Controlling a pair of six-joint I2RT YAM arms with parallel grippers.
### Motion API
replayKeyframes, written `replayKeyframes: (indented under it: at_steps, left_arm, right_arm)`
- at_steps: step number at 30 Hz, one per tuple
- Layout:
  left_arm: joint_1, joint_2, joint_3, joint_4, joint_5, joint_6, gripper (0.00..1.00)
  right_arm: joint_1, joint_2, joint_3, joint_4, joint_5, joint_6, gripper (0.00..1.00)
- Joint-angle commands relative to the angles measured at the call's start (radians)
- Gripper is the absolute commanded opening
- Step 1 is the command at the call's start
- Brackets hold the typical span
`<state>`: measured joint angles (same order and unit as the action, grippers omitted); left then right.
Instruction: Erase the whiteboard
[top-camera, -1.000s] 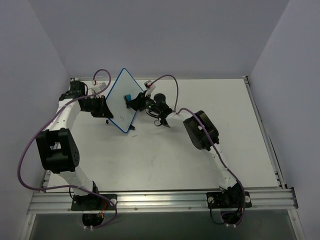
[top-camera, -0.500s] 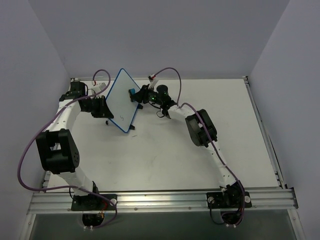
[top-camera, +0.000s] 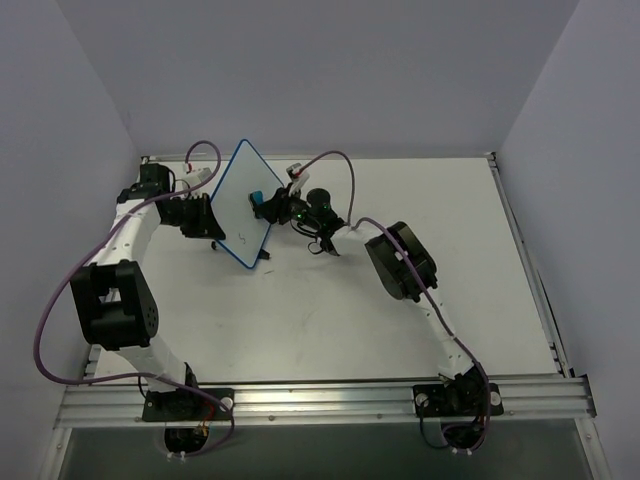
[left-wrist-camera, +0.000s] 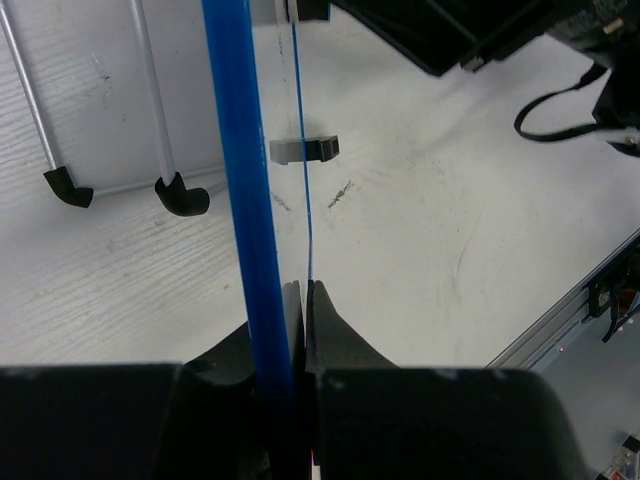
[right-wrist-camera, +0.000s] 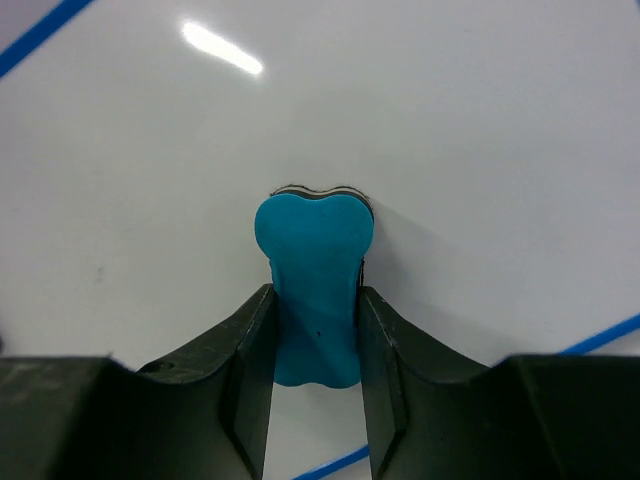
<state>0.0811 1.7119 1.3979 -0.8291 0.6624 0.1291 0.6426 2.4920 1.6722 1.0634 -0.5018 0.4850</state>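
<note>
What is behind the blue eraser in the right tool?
The whiteboard, its face white around the eraser; the patch directly under the eraser is covered.

text: none legible | whiteboard (top-camera: 233, 207) — small black scribble (top-camera: 247, 238), too small to read

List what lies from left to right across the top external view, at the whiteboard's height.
Black two-finger left gripper → blue-framed white rectangular whiteboard → black two-finger right gripper, clamping the small teal eraser block → bulky black elbow of the right arm.
</note>
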Motion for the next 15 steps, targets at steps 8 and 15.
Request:
replayKeyframes:
  at_steps: [8, 15]
  left_arm:
    - [-0.058, -0.011, -0.027, -0.064, 0.080, 0.116, 0.02]
    - [-0.057, -0.017, -0.030, -0.059, 0.080, 0.113, 0.02]
  right_arm:
    - [0.255, -0.165, -0.092, 0.001, 0.019, -0.074, 0.00]
    - [0.293, -0.143, -0.098, -0.016, 0.072, -0.069, 0.00]
